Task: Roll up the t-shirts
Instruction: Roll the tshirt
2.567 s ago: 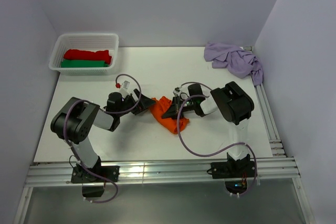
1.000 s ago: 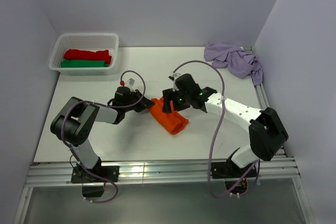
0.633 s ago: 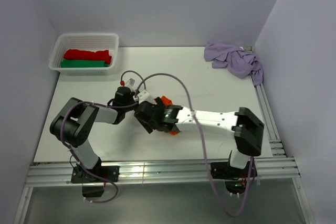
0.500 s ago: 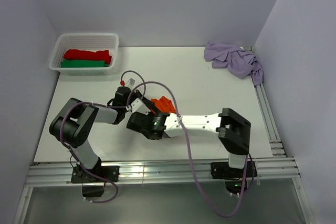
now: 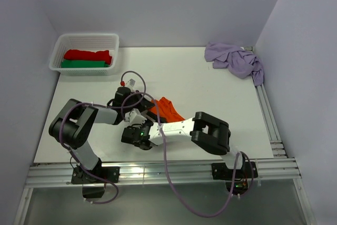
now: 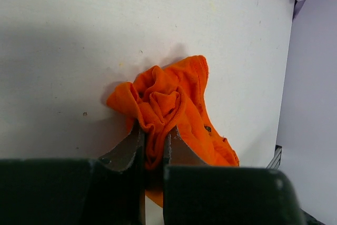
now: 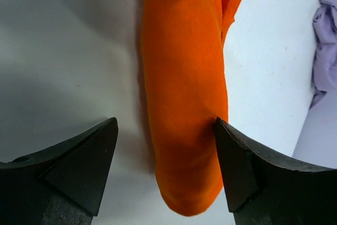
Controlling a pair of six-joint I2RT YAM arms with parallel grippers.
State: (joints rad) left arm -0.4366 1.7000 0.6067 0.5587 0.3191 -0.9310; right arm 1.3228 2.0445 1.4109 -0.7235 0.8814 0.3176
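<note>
My right arm has swung across in the last second, from the far side of the orange t-shirt (image 5: 167, 110) to the near-left side, and now lies low over the table (image 5: 174, 75). The right hand (image 7: 166, 125) has its fingers wide apart, and in its wrist view the shirt lies lengthwise between them as a narrow bundle. I cannot tell whether they touch it.

My left hand (image 6: 154, 139) stays clamped on a bunched fold at the shirt's other end.

I judge this shirt close to rolled, with the right hand lining up to tighten or lift it.

The lilac t-shirt (image 5: 235, 60) lies crumpled in the far right corner, untouched.

The white basket (image 5: 87, 36), far left, holds a red roll (image 5: 88, 55) and a green roll (image 5: 84, 64) side by side.
</note>
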